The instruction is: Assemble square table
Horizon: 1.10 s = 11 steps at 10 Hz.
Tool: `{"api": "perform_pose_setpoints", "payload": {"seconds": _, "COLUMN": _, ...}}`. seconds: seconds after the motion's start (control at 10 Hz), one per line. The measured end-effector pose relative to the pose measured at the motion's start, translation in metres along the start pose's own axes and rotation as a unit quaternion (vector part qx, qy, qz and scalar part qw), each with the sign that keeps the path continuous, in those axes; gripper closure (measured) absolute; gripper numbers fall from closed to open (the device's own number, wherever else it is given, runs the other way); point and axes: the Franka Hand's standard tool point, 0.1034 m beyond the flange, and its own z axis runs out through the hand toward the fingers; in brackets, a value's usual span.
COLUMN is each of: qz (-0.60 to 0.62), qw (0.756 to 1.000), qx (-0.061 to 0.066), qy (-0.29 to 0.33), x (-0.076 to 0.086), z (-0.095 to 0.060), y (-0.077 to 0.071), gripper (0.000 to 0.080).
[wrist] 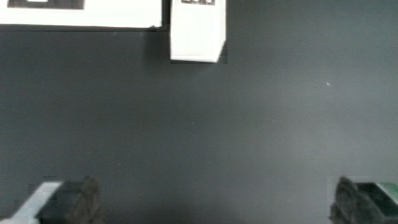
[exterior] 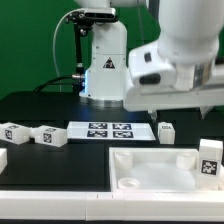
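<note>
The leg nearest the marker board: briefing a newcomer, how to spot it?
Start at the marker board. Just past its end on the exterior view's right sits a short white leg. It is alone; two other legs lie off the opposite end.

A warning triangle (exterior: 106,66) marks the robot base (exterior: 100,88); no legible text.

White rimmed top (exterior: 160,178), scattered tagged legs (exterior: 47,136)
</note>
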Motion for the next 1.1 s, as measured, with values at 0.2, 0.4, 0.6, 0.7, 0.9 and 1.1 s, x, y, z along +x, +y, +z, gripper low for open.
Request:
{"api": "perform_pose_setpoints", "payload": {"seconds": 0.2, "qz": -0.013, "qw": 0.999, "qx": -0.006, "qy": -0.051, "x": -0.010, "z": 0.023, "y": 0.001, "gripper": 0.0151}}
{"api": "perform_pose_setpoints", "payload": {"seconds": 0.4, "qz": -0.008, "qw": 0.992, "qx": -0.002, "qy": -0.129, "x": -0.014, "z": 0.025, "y": 0.003, "gripper": 0.0151}}
{"api": "perform_pose_setpoints", "payload": {"seconds": 0.6, "qz": 0.010, "qw": 0.983, "qx": -0.004, "qy": -0.181, "x": -0.016, "z": 0.033, "y": 0.004, "gripper": 0.0151}}
{"api": "perform_pose_setpoints", "payload": {"seconds": 0.7, "qz": 0.025, "qw": 0.982, "qx": -0.010, "qy": -0.189, "x": -0.019, "z": 0.042, "y": 0.001, "gripper": 0.0151}}
{"api": "perform_pose_setpoints", "payload": {"seconds": 0.9, "qz": 0.023, "qw": 0.983, "qx": -0.021, "qy": -0.183, "x": -0.023, "z": 0.048, "y": -0.007, "gripper": 0.0151}}
{"api": "perform_pose_setpoints", "payload": {"seconds": 1.1, "qz": 0.026, "qw": 0.983, "qx": -0.020, "qy": -0.183, "x": -0.022, "z": 0.048, "y": -0.005, "gripper": 0.0151}}
